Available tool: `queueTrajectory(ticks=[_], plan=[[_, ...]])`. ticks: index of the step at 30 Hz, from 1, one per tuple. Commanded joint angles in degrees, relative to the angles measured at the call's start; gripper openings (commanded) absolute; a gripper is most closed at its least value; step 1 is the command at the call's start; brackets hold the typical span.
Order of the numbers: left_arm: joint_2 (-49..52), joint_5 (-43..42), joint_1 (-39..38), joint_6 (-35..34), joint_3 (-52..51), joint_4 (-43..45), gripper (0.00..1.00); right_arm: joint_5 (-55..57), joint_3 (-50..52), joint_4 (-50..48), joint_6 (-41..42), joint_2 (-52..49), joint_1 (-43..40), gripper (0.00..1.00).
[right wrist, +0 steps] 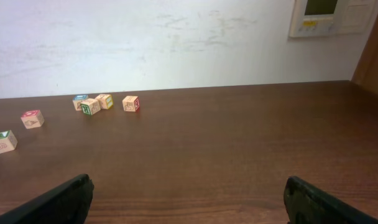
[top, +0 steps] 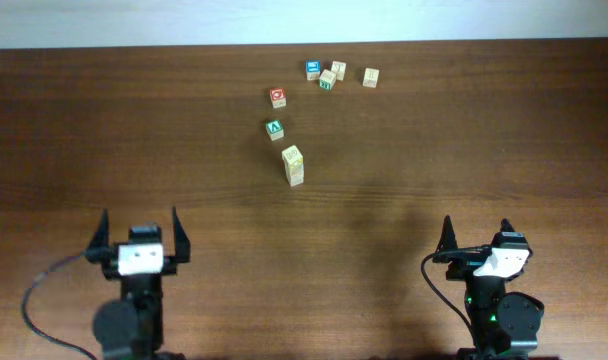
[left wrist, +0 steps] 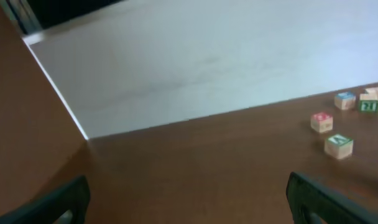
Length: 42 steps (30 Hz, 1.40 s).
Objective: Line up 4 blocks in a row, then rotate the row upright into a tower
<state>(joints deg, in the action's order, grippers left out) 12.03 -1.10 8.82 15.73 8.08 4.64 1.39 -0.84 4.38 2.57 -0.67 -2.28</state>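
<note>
Four blocks (top: 327, 79) bunched near the table's (top: 504, 140) far edge, about mid-width; three almost touching, one just to their right; my left gripper (top: 139, 218) and right gripper (top: 475, 230) spread wide, empty, at the near edge. Risk: turning one block, my wide jaws knock its neighbour; the red-ring cube (top: 278, 97) sits in the left's likely path.

Dark wooden table (top: 484, 150) against a scuffed white wall (right wrist: 176, 43)
</note>
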Motion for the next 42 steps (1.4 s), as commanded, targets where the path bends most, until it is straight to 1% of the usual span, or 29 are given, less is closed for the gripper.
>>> queueTrajectory(ticks=[1, 2, 5, 6, 42], plan=[[-8.57, -0.44, 0.35, 5.46, -7.23, 0.87, 0.99, -0.35, 0.52, 0.09, -0.24, 0.42, -0.37, 0.98], [-11.28, -0.09, 0.35, 5.68, -7.56, -3.41, 0.99, -0.33, 0.52, 0.09, -0.24, 0.42, -0.37, 0.98], [-11.78, 0.04, 0.42, 5.68, -7.61, -9.22, 0.99, -0.33, 0.52, 0.09, -0.24, 0.42, -0.37, 0.98], [-11.76, 0.39, 0.39, 5.14, -7.61, -9.49, 0.99, -0.35, 0.52, 0.09, -0.24, 0.42, -0.37, 0.98], [-11.67, 0.42, 0.31, 4.52, -7.58, -9.42, 0.99, -0.33, 0.52, 0.09, -0.24, 0.42, -0.37, 0.98]])
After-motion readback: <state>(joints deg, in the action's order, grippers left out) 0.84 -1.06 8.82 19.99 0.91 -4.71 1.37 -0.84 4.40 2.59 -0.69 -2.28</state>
